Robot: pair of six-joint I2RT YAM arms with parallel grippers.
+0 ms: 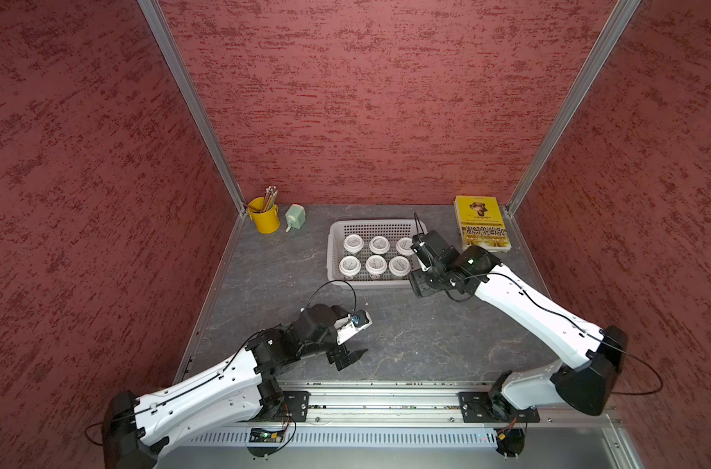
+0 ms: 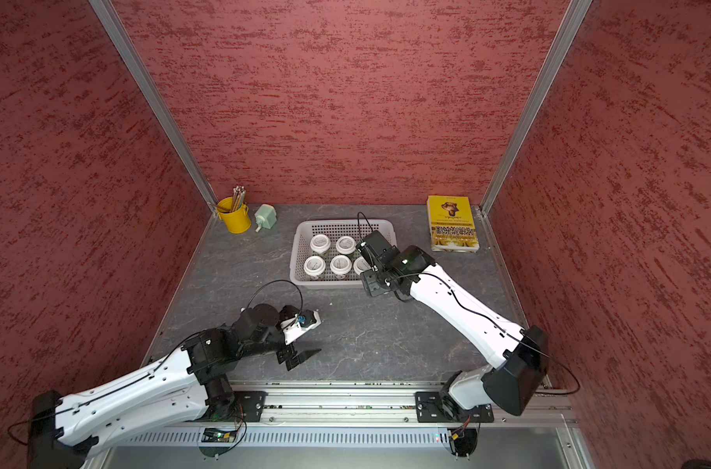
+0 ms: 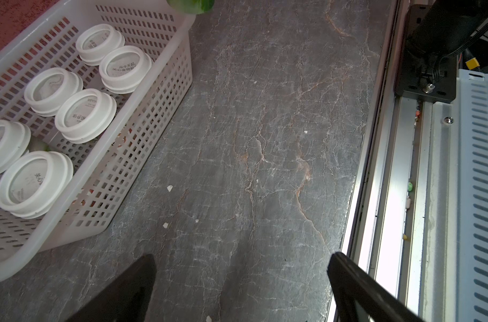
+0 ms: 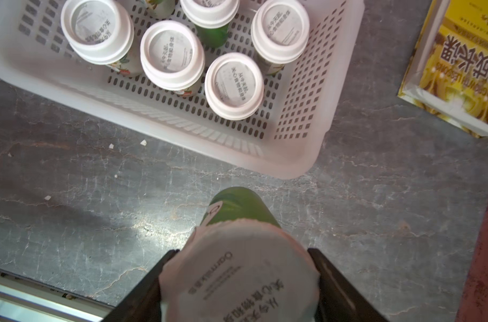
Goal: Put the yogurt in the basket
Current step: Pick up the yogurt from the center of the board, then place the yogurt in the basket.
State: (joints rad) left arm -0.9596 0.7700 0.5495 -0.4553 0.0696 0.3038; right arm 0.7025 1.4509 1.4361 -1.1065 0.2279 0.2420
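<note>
Nearest: the L tool [image 3: 243,256] hangs over the dark surface [image 3: 265,139]. It is wide open w/ nothing in it. It is well apart from the basket and has no job right now.

Next: the R tool [image 4: 241,255] is closed round one yogurt cup [image 4: 238,278], w/ a finger on each side of the white lid. The green body hangs down below. The cup looks lifted off the surface. In the R wrist view it is just outside the near rim of the basket [image 4: 307,156], by the corner on the book side, so it is not in yet.

In the basket, six cups [image 1: 375,264] stand lids up, in 2 rows of 3.

Step in hand, I think: carry cup no. 7 in. 6 of 7 look done, so it is almost over.

Next move needs:
- Cup bottom must go over the rim w/o hitting it.
- Stop above the bare bit of basket floor btw the closest cup and the end wall.
- Go straight down, then let go.
- The gap is small, so it could bump a cup.

Far back: a book [image 1: 481,223], a yellow bucket [image 1: 263,219] w/ pencils, and a small green thing [image 1: 295,217]. Leave them.
</note>
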